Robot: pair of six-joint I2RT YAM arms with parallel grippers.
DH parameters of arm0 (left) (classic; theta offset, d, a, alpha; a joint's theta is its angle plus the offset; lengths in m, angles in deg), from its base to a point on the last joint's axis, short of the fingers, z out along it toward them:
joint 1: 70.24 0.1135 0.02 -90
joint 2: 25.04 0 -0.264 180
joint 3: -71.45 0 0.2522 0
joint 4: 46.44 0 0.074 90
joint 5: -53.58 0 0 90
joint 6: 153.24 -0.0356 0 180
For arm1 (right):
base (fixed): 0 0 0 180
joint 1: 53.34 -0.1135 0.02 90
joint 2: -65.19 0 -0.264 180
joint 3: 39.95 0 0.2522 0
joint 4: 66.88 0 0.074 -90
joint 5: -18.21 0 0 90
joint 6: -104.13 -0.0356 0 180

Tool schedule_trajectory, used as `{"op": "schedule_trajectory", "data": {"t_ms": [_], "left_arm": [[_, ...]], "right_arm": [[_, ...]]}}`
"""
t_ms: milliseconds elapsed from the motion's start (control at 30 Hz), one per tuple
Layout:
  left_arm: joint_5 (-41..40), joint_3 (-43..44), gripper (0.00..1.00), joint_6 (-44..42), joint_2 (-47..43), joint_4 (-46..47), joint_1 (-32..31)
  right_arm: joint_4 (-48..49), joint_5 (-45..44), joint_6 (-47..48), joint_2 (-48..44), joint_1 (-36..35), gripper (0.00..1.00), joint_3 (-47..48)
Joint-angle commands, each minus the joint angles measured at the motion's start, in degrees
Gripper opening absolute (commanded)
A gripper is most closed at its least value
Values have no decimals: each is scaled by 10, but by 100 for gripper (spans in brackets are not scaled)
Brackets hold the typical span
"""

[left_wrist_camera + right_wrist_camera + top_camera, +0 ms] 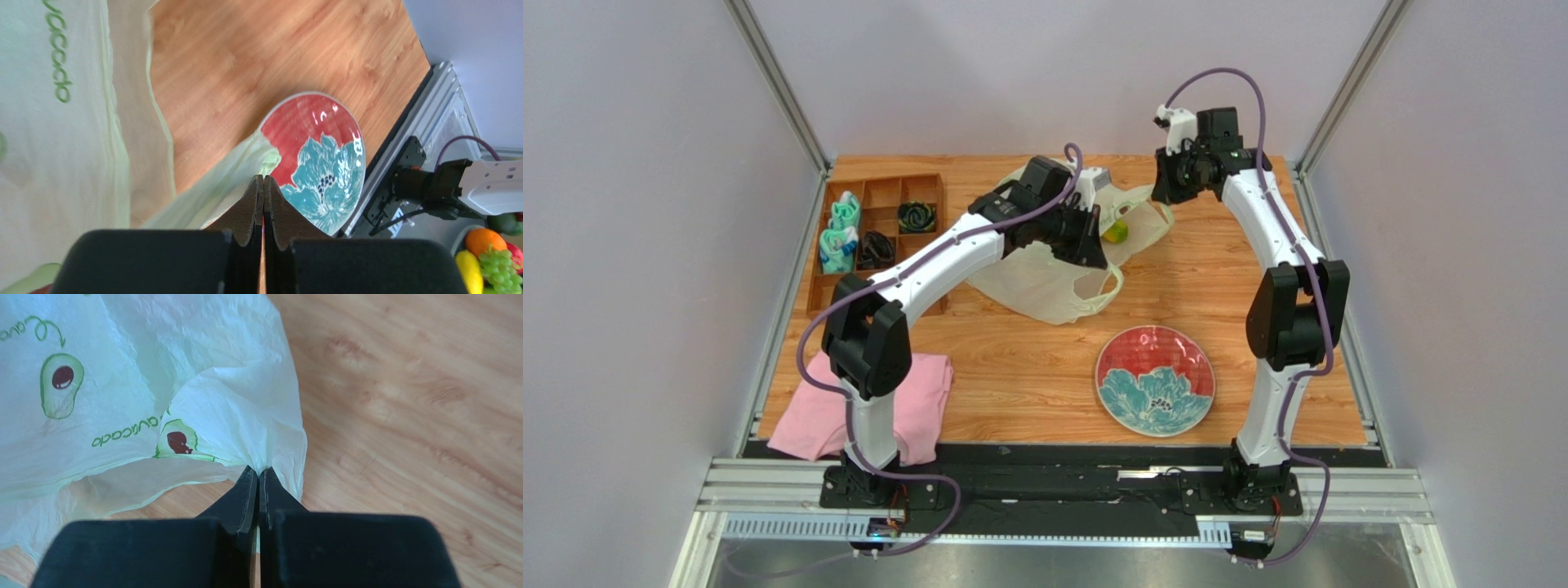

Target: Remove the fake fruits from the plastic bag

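Observation:
The plastic bag (1051, 276) lies crumpled at the back middle of the wooden table, pale yellow-green with avocado prints (58, 386). One yellow-green fake fruit (1116, 230) shows at the bag's raised edge between the two grippers; the other fruits are hidden. My left gripper (1085, 235) is shut, with a strip of the bag (202, 190) running up to its closed tips (264, 179). My right gripper (1165, 184) is shut on a gathered fold of the bag (245, 416) at its tips (259, 471) and holds that edge up off the wood.
The red-and-teal flower plate (1155, 380) lies at the front right, also in the left wrist view (319, 159). A wooden compartment box (879, 233) with small items stands at the back left. A pink cloth (873, 410) lies at the front left. Other fake fruits (488, 257) sit beyond the table rail.

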Motion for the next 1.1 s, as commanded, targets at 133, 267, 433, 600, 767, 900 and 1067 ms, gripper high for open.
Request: {"op": "schedule_trajectory", "data": {"t_ms": [133, 267, 433, 600, 767, 900, 1067], "left_arm": [[-48, 229, 0, -138, -30, -5, 86], [-15, 234, 0, -162, -67, -31, 92], [62, 36, 45, -116, -157, -13, 32], [64, -103, 63, -95, -194, 2, -49], [60, -148, 74, -50, -181, 29, -84], [54, -168, 98, 9, -155, 69, -103], [-30, -90, 99, 73, -64, 62, -127]], "right_arm": [[54, -51, -61, 1, 37, 0, 113], [40, -34, -75, -53, 55, 0, 47], [44, 13, -106, -133, 59, 0, -70], [57, 5, -114, -145, 58, 0, -125], [53, 8, -116, -153, 58, 0, -139], [55, 14, -121, -158, 57, 0, -143], [47, 17, -120, -163, 58, 0, -143]]}}
